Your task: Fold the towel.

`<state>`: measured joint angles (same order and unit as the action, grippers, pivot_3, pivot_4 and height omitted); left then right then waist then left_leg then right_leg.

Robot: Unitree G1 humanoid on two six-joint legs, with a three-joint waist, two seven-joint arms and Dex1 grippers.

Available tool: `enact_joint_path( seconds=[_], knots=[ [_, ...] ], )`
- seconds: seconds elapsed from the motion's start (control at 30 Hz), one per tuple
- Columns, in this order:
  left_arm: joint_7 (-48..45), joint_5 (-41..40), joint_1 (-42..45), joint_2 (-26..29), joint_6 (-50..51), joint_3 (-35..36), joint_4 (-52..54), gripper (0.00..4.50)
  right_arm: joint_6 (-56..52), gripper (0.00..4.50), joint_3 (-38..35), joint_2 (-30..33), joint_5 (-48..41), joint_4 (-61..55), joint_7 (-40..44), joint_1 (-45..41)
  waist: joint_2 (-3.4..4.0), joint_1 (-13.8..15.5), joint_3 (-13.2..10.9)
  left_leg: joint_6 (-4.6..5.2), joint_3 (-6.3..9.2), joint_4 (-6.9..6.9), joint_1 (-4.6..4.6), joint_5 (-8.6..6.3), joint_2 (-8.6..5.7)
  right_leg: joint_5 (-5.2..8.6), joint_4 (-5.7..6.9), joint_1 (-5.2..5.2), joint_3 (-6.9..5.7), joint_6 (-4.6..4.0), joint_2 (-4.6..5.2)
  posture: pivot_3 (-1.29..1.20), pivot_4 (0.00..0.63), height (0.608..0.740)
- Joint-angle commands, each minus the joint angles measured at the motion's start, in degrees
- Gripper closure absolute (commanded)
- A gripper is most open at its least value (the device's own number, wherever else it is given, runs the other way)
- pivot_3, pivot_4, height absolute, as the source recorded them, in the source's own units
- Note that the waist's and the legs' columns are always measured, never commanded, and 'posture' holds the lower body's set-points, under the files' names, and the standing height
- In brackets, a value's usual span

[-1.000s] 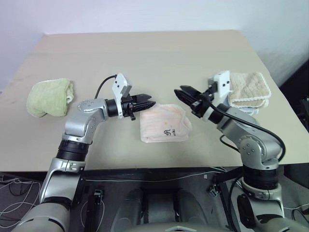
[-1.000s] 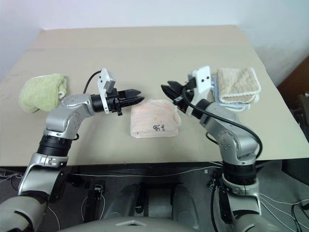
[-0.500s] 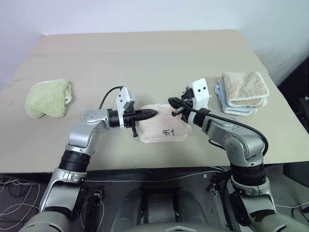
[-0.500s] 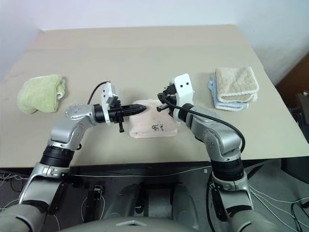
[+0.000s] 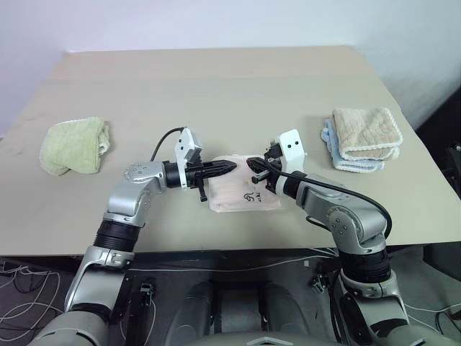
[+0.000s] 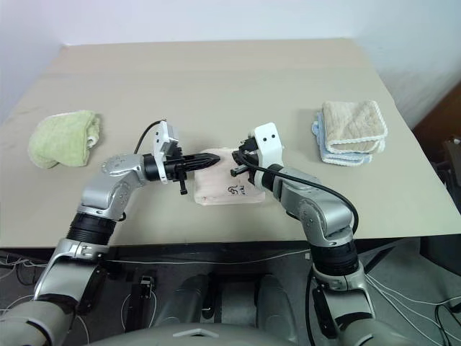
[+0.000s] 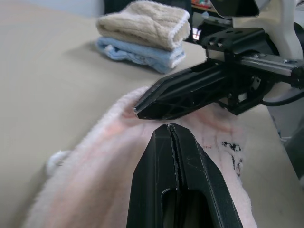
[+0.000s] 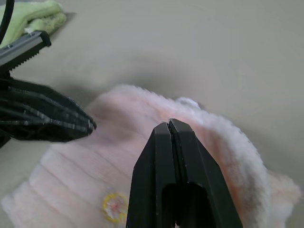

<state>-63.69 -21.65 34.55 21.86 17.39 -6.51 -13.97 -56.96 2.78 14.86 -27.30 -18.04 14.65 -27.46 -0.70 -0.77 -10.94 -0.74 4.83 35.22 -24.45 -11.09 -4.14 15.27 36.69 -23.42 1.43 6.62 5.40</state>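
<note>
Both sets of black fingers are clenched tight with nothing between them: the left gripper (image 5: 229, 166) comes to a smooth, tapered point, its two halves meeting along a thin seam, and the right gripper (image 5: 251, 166) is closed the same way, the ribbed sides of its fingers plain in the left wrist view. The two tips face each other, close together but apart, just above the far part of the towel (image 5: 241, 196); I cannot tell whether either tip rests on the cloth. The towel is a pale pink terry piece, soft and fuzzy, with faint parallel ridges across its pile, folded into a thick, rounded, roughly square pad with puffy edges. Black handwritten marks (image 5: 251, 197) sit on its upper face toward the near side, and a small yellowish ring mark (image 8: 113, 206) shows in the right wrist view. It lies flat on the table (image 5: 216, 86), a matte beige surface, near the front edge and about midway along it. Well to the left of the towel lies a light green towel (image 5: 74, 144), loosely bunched and plush. Well to its right stands a small stack: a beige towel (image 5: 367, 132) with white scalloped edging, ridged in weave, folded on top of a light blue cloth (image 5: 347, 163).
</note>
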Motion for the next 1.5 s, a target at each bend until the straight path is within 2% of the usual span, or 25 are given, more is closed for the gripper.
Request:
enact_joint_path(
  seconds=[0.03, 0.13, 0.3, 0.4, 0.53, 0.7, 0.73, 0.83, 1.03, 1.2, 1.23, 1.37, 1.5],
  knots=[
    [-0.2, 2.4, -0.7, 0.0, -1.9, -2.0, 0.9, 4.48, 2.7, 4.5, 0.8, 1.8, 1.5, 1.9, 2.6, 0.9, 0.0, -0.1, 0.0, 0.0, 0.0, 0.0, 0.0, 0.0, 0.01, 0.0, 0.01, -0.01, 0.0, 0.0, -0.01, 0.0, 0.15, 0.74],
    [-0.6, 2.5, -1.1, 0.4, 1.0, -3.2, 1.0, 4.48, 5.3, 4.5, 2.3, 2.1, 3.3, 5.1, 3.8, 1.5, 0.0, -0.1, 0.0, 0.0, -0.02, 0.0, 0.05, 0.0, 0.01, 0.0, 0.04, 0.01, 0.01, 0.0, -0.01, 0.0, 0.15, 0.74],
    [0.8, 3.5, -2.2, -0.7, 0.2, -3.3, -2.0, 4.48, 9.6, 4.5, 1.7, -0.8, 3.2, 10.6, 6.5, 2.3, -0.01, -0.2, 0.0, -0.01, -0.02, 0.04, 0.09, 0.01, 0.03, 0.01, 0.2, 0.0, 0.03, 0.0, -0.04, 0.0, 0.15, 0.74],
    [2.9, 2.2, -2.2, -1.8, 3.4, -1.8, -3.2, 4.48, 13.0, 4.5, 1.8, -1.7, 3.8, 14.3, 8.5, 3.1, -0.01, -0.1, 0.0, -0.02, -0.01, 0.07, 0.17, 0.01, 0.03, 0.01, 0.26, 0.06, 0.03, 0.0, -0.04, 0.0, 0.15, 0.74],
    [2.0, 2.4, -3.6, -0.3, 5.0, -2.1, -2.1, 4.48, 15.1, 4.5, 1.5, -2.5, 4.3, 17.9, 10.0, 3.0, 0.0, -0.4, 0.0, -0.02, -0.01, 0.14, 0.28, 0.02, 0.03, 0.01, 0.32, 0.16, 0.03, 0.01, -0.04, 0.0, 0.15, 0.74],
    [3.4, -4.6, -3.4, -0.7, 13.0, 3.3, 0.5, 4.48, 15.3, 4.5, 0.1, -2.5, 3.1, 19.3, 11.9, 2.0, 0.0, -0.4, 0.1, -0.03, 0.0, 0.07, 0.48, 0.02, 0.08, 0.02, 0.37, 0.29, 0.06, -0.01, -0.09, 0.0, 0.15, 0.74],
    [3.5, -6.1, -2.9, -0.5, 14.9, 4.4, 1.3, 4.49, 15.1, 4.33, -0.4, -2.3, 2.6, 19.1, 12.6, 1.6, 0.0, -0.3, 0.1, -0.04, 0.0, 0.08, 0.48, 0.02, 0.08, 0.02, 0.38, 0.28, 0.06, -0.01, -0.09, 0.0, 0.15, 0.74],
    [2.8, -9.8, -2.0, 1.2, 19.8, 6.9, 4.6, 3.9, 13.0, 3.6, -2.3, -0.6, -0.8, 15.1, 16.2, 0.3, 0.0, -0.3, 0.0, -0.04, 0.0, 0.09, 0.46, 0.02, 0.08, 0.01, 0.38, 0.28, 0.06, -0.01, -0.08, 0.0, 0.15, 0.74],
    [4.4, -16.5, 0.9, 4.2, 27.6, 13.1, 7.6, 1.84, 7.8, 1.57, -4.9, 3.6, -4.4, 11.6, 17.9, -3.5, 0.01, -0.2, 0.0, -0.05, 0.01, 0.07, 0.4, 0.02, 0.07, 0.02, 0.35, 0.21, 0.07, -0.01, -0.06, 0.0, 0.15, 0.74],
    [13.9, -25.4, 2.7, 5.1, 40.7, 23.0, 7.1, 0.18, 4.3, 0.0, -6.7, 7.6, -6.1, 9.5, 18.3, -6.2, -0.01, -0.3, 0.0, -0.05, 0.01, 0.04, 0.35, 0.02, 0.07, 0.02, 0.33, 0.15, 0.07, 0.0, -0.06, 0.0, 0.15, 0.74],
    [15.7, -26.3, 1.9, 6.1, 43.9, 24.1, 7.6, 0.03, 3.8, 0.0, -7.0, 8.8, -6.7, 8.2, 19.1, -6.0, -0.01, -0.3, 0.0, -0.05, 0.01, 0.03, 0.35, 0.02, 0.07, 0.03, 0.31, 0.15, 0.06, 0.01, -0.05, 0.0, 0.15, 0.74],
    [20.3, -30.1, -0.9, 8.6, 54.6, 26.7, 9.1, 0.03, 2.2, 0.0, -7.9, 11.9, -8.2, 6.2, 20.7, -5.3, -0.01, -0.3, 0.0, -0.05, 0.0, 0.01, 0.26, 0.02, 0.05, 0.05, 0.3, 0.07, 0.07, 0.04, -0.04, 0.0, 0.15, 0.74],
    [25.3, -33.4, -2.0, 7.3, 60.2, 30.6, 9.6, 0.03, 2.4, 0.0, -7.0, 14.2, -7.4, 5.4, 21.4, -4.4, -0.04, -0.1, 0.0, -0.05, 0.0, 0.03, 0.26, 0.02, 0.05, 0.05, 0.32, 0.09, 0.07, 0.04, -0.02, 0.0, 0.15, 0.74]
  ],
)
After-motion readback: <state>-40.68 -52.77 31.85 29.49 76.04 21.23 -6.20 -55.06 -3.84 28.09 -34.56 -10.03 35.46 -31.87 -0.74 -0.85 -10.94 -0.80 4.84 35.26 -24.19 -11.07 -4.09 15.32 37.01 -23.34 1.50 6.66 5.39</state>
